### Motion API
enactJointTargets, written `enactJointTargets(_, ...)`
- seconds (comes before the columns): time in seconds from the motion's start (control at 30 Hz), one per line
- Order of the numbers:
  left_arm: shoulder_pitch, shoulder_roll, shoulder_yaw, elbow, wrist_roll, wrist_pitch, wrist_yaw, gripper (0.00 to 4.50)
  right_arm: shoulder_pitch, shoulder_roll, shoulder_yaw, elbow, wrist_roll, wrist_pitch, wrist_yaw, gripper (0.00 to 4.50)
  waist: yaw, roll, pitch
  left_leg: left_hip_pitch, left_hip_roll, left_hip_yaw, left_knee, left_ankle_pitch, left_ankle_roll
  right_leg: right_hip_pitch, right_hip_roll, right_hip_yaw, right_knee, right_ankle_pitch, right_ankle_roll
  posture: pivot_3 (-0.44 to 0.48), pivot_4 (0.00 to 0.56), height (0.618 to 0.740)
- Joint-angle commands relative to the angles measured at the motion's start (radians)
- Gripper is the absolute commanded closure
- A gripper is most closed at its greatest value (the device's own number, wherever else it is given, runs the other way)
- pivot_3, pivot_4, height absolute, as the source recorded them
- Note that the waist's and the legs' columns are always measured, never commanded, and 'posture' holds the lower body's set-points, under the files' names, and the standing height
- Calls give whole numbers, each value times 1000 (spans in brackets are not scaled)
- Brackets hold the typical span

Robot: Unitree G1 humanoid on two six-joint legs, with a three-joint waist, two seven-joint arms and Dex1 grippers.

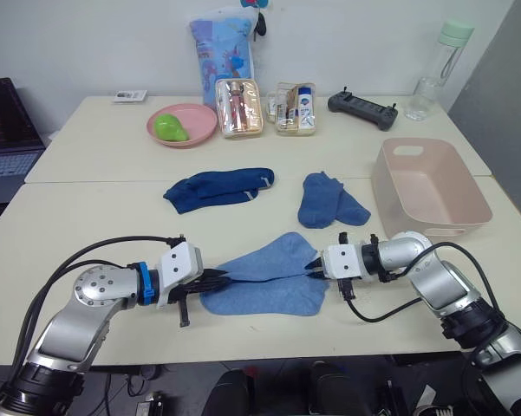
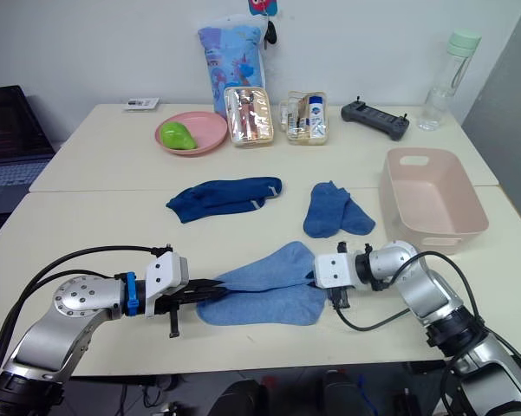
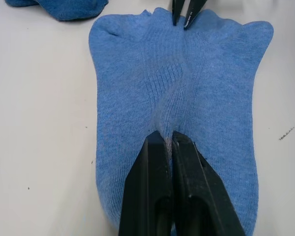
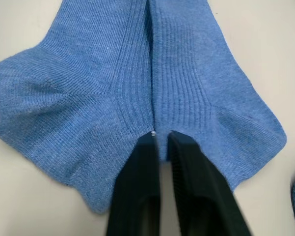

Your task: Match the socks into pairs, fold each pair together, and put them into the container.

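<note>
Two light blue socks point(image 1: 264, 282) lie side by side at the table's front centre. My left gripper point(image 1: 221, 279) is shut on their left end; the left wrist view shows its fingers point(image 3: 157, 162) pinching a raised ridge of the knit. My right gripper point(image 1: 314, 264) is closing on the right end, and its fingertips point(image 4: 148, 147) close where the two socks meet. A medium blue pair point(image 1: 329, 201) lies behind them, and a dark navy pair point(image 1: 218, 187) lies further left. The pale pink container point(image 1: 433, 227) stands at the right with nothing in it.
Along the back stand a pink plate point(image 1: 199, 130) with a green object, two clear zip pouches point(image 1: 239, 108), a printed bag point(image 1: 221, 43), a black controller point(image 1: 362, 108) and a bottle point(image 1: 438, 69). A laptop point(image 1: 4, 130) sits far left.
</note>
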Motion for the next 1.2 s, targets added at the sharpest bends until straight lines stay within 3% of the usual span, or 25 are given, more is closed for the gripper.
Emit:
enactJointTargets(0.03, 3, 2, 31, -27, -19, 1, 6, 4500, -4, -4, -12, -4, 0, -15, -3, 4479, 0, 0, 0, 0, 0, 0, 0, 0, 0, 0, 0, 0, 0, 0, 0, 0, 150, 740)
enactJointTargets(0.33, 9, 3, 31, -26, -19, 1, 3, 4500, -15, -8, -34, -4, 38, 3, 14, 4479, 0, 0, 0, 0, 0, 0, 0, 0, 0, 0, 0, 0, 0, 0, 0, 0, 150, 740)
enactJointTargets(0.5, 12, 3, 33, -25, -23, -2, 0, 4500, -27, -36, -29, 36, -9, -107, -1, 4479, 0, 0, 0, 0, 0, 0, 0, 0, 0, 0, 0, 0, 0, 0, 0, 0, 150, 740)
enactJointTargets(0.6, 12, 3, 32, -21, -23, -5, -3, 4500, -41, -55, -20, 92, -48, -196, -25, 3879, 0, 0, 0, 0, 0, 0, 0, 0, 0, 0, 0, 0, 0, 0, 0, 0, 150, 740)
enactJointTargets(0.73, 16, 5, 34, -22, -25, -5, -5, 4500, -44, -55, -21, 109, -44, -217, -28, 2547, 0, 0, 0, 0, 0, 0, 0, 0, 0, 0, 0, 0, 0, 0, 0, 0, 150, 740)
enactJointTargets(1.2, 13, 5, 34, -15, -27, -11, -9, 4500, -57, 16, -12, 160, -77, -280, -98, 2547, -1, 0, 0, 0, 0, 1, 0, 0, 0, 0, 0, 0, 0, 0, 0, 0, 150, 740)
